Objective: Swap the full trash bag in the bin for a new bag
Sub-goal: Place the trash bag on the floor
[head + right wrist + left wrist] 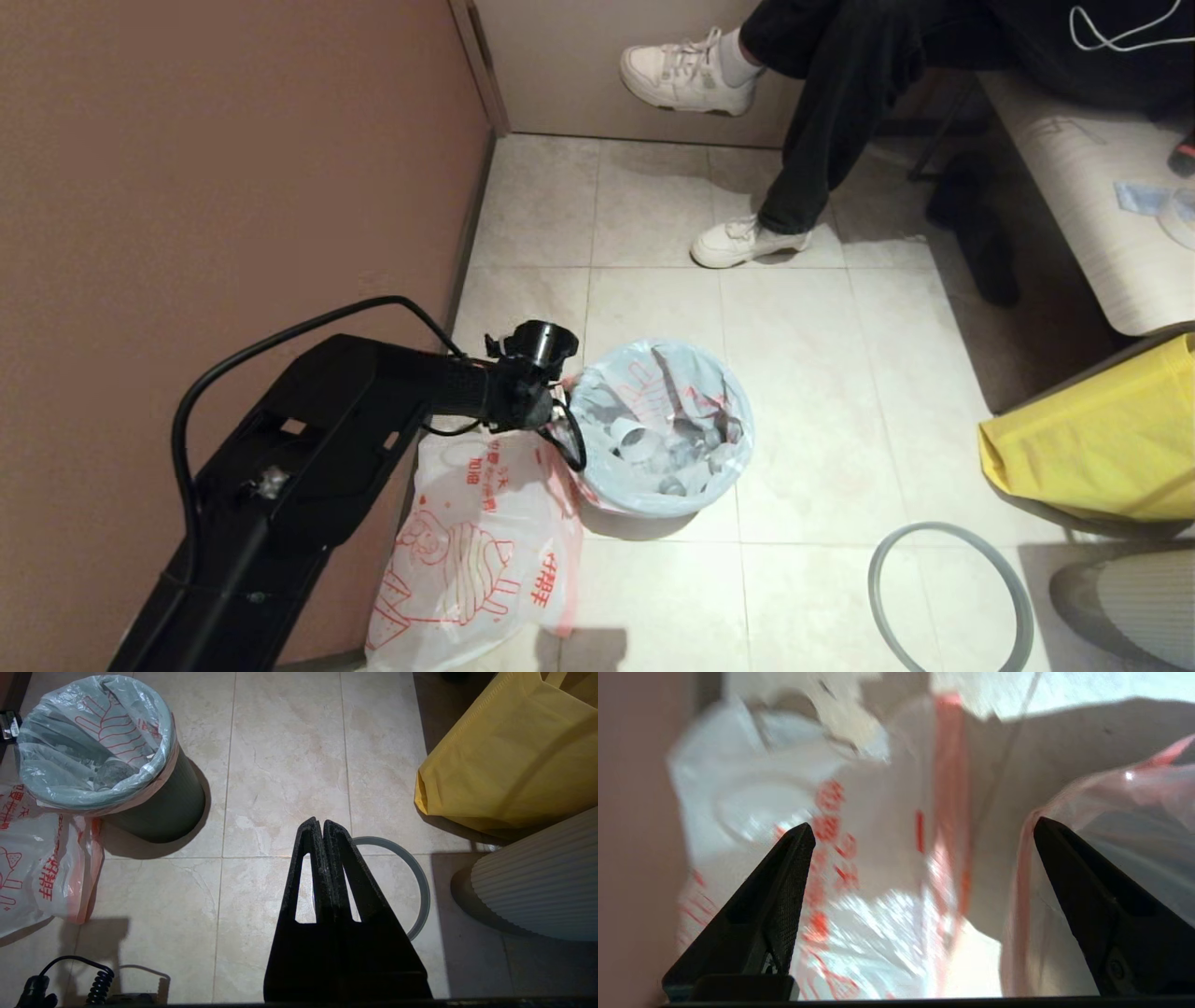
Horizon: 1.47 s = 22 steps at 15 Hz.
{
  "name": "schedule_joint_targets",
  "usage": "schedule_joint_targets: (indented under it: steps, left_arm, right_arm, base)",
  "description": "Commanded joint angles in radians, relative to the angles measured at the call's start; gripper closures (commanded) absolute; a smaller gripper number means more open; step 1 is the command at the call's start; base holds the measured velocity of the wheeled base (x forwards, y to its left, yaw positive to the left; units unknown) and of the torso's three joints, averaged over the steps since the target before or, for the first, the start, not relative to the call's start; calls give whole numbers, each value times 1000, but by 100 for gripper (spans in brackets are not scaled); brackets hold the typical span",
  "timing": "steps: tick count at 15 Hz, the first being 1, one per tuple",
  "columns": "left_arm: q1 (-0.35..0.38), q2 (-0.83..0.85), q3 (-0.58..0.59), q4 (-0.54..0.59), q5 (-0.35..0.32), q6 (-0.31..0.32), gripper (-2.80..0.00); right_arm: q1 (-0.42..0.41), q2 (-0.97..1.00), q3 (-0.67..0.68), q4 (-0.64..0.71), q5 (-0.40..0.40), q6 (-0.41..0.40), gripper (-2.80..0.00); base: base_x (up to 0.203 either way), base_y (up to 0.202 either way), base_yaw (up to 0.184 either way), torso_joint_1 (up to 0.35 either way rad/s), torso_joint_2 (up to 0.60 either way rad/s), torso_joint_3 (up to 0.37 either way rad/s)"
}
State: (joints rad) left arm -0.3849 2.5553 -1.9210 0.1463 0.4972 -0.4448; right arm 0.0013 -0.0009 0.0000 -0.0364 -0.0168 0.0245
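Tiled floor (pixel 794 373), brown wall along its left edge.

The bin (pixel 159 807): small, round, dark. Stands on the floor near the left wall. The full trash bag (pixel 663 425) sits inside it, its mouth folded out over the bin's edge; crumpled clear and white rubbish shows through the plastic, faint red print on the inner wall.

The new bag (pixel 476 551): limp, flat on the floor just beside the bin, against the foot of the left wall. Bold red cartoon figure and red characters face up, pink-red edge toward the bin. It touches or slips under the bin's near-left side; cannot tell which.

Grey ring rim (pixel 948 597): off the bin, lying flat on the floor well apart from it, toward the near right corner.

Left gripper (pixel 924 830): low between the new bag and the bin's left side, jaws spread wide, nothing between them. In the left wrist view one finger stands over the new bag's print, the other against the pink edge of the full bag's overhang.

Right gripper (pixel 322 828): hanging above the ring rim, jaws pressed together, empty.

Yellow bag (pixel 1102 439) at the right edge of the floor. A seated person's white sneakers (pixel 747 241) at the far edge.
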Motion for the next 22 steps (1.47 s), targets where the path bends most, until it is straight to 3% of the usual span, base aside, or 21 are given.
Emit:
schedule_joint_targets:
  steps: [1, 4, 8, 10, 13, 15, 22]
  left_arm:
    - [1, 6, -25, 39, -56, -35, -280]
    - [1, 33, -24, 56, -110, -66, -280]
    - [7, 94, -24, 79, -17, -46, -280]
    - [17, 104, -24, 79, 82, 0, -280]
    - [24, 88, -23, 90, 122, 8, -280]
    - [26, 85, -23, 96, 222, 24, -280]
    - [-6, -35, -12, 160, 267, 26, -280]
  right_arm:
    - [0, 1, 0, 0, 0, 0, 0]
    - [0, 1, 0, 0, 0, 0, 0]
    - [0, 1, 0, 0, 0, 0, 0]
    - [0, 1, 0, 0, 0, 0, 0]
    - [0, 1, 0, 0, 0, 0, 0]
    - [0, 1, 0, 0, 0, 0, 0]
    - [0, 1, 0, 0, 0, 0, 0]
  base:
    - [0, 0, 0, 0, 0, 0]
    - [0, 0, 0, 0, 0, 0]
    - [0, 0, 0, 0, 0, 0]
    - [0, 0, 0, 0, 0, 0]
    - [0, 0, 0, 0, 0, 0]
    - [0, 0, 0, 0, 0, 0]
    - [0, 0, 0, 0, 0, 0]
